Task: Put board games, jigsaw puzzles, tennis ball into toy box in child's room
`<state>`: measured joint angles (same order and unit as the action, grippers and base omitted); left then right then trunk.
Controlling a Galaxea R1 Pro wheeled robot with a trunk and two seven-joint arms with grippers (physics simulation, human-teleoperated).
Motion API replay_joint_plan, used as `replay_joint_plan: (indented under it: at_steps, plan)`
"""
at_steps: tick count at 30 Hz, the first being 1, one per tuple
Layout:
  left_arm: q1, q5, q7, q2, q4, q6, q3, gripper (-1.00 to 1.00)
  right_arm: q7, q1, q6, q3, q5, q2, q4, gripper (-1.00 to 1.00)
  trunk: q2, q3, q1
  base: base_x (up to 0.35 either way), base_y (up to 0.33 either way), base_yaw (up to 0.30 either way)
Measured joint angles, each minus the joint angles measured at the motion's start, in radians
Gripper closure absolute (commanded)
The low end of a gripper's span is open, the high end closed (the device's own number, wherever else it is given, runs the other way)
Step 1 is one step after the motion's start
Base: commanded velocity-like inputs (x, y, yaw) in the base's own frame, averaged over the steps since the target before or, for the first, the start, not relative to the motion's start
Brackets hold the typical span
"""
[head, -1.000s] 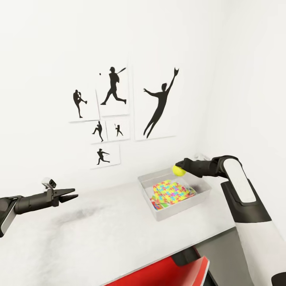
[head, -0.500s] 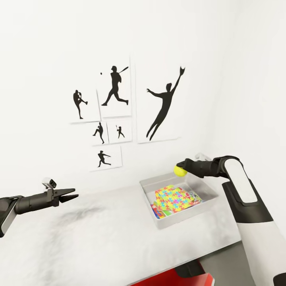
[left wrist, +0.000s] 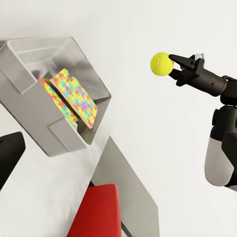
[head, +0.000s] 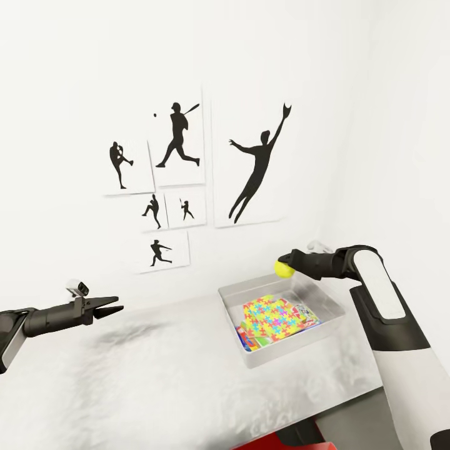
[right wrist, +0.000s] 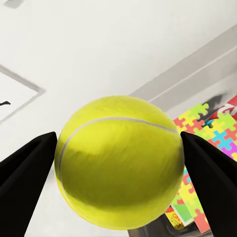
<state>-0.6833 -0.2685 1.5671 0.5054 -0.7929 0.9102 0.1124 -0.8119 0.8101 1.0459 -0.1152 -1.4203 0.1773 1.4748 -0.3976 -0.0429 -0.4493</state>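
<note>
A small yellow-green felt tennis ball (head: 283, 269) with a pale curved seam is showing against the white wall. At its five o'clock, flat jigsaw puzzles (head: 275, 316) are displaying interlocking yellow, pink, blue and green pieces inside a light grey shallow toy box (head: 232, 292). Black baseball-player silhouette prints (head: 181, 175) are hanging at eleven o'clock.

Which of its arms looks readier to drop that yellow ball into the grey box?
The right. Its gripper already pinches the ball between both fingers, above the box's far rim. The left gripper is empty and hangs well off to the side over the table.
</note>
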Motion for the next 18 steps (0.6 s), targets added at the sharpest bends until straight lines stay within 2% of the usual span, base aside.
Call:
replay_joint_plan:
  at_steps: [18]
  plan:
    - [0.000,0.000,0.000,0.001,0.000,0.001,0.000,-1.00,0.000,-0.003,0.000,0.004,0.000,0.001,0.000,1.00,0.000,0.000,0.000,0.000,0.000,0.000]
